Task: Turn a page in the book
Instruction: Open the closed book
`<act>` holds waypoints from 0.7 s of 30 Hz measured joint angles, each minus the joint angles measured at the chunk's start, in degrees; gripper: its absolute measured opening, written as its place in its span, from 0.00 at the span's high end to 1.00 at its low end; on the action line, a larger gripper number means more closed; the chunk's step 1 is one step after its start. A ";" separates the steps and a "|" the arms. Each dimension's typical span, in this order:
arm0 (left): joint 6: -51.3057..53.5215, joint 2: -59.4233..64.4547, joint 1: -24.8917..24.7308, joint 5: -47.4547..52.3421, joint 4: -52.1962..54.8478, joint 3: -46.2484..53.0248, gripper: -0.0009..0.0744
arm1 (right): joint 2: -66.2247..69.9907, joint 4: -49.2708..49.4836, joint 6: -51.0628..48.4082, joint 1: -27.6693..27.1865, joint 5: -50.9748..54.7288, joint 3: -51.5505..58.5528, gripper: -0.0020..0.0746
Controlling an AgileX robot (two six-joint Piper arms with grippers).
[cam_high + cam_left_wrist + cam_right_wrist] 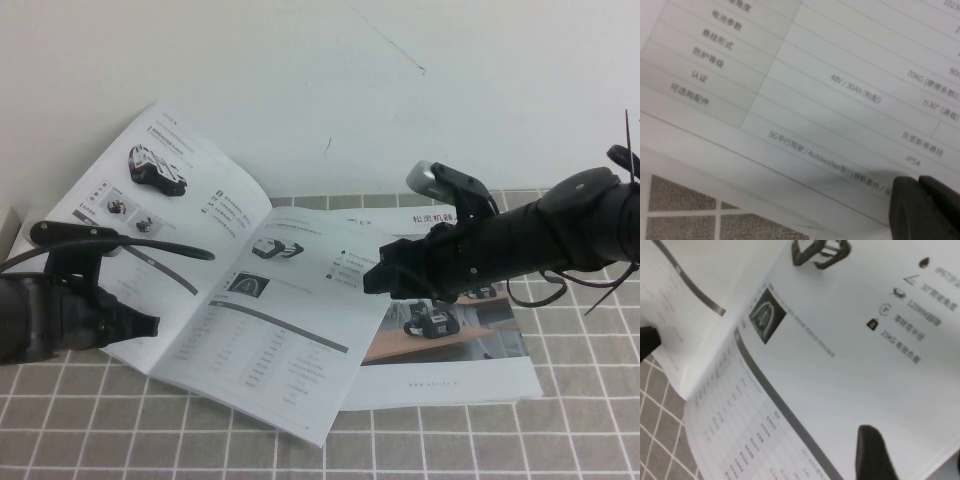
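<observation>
We look down on an open book with a gripper at each side of its spread.

It lies on the tablecloth, overlapping a second booklet that sits under the right gripper. We find that gripper above the book's right edge; the left gripper rests at its left page. Behind both stands the wall.

Open book: white pages, grey-black print, dark band; second booklet beside it: white cover, brown desk photo; tablecloth beneath the book: grey with white grid; grippers black.
</observation>
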 joint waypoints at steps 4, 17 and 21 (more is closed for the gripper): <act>0.00 0.00 0.00 1.01 -0.10 0.00 0.99 | 0.71 -2.15 4.21 -0.69 0.60 0.25 0.51; 0.00 0.00 0.00 2.97 -0.12 0.00 0.99 | 6.14 3.18 5.18 -1.18 3.01 -0.10 0.51; 0.00 0.00 0.00 3.17 -0.12 0.00 0.99 | 7.01 9.40 0.29 -1.18 3.16 -0.10 0.51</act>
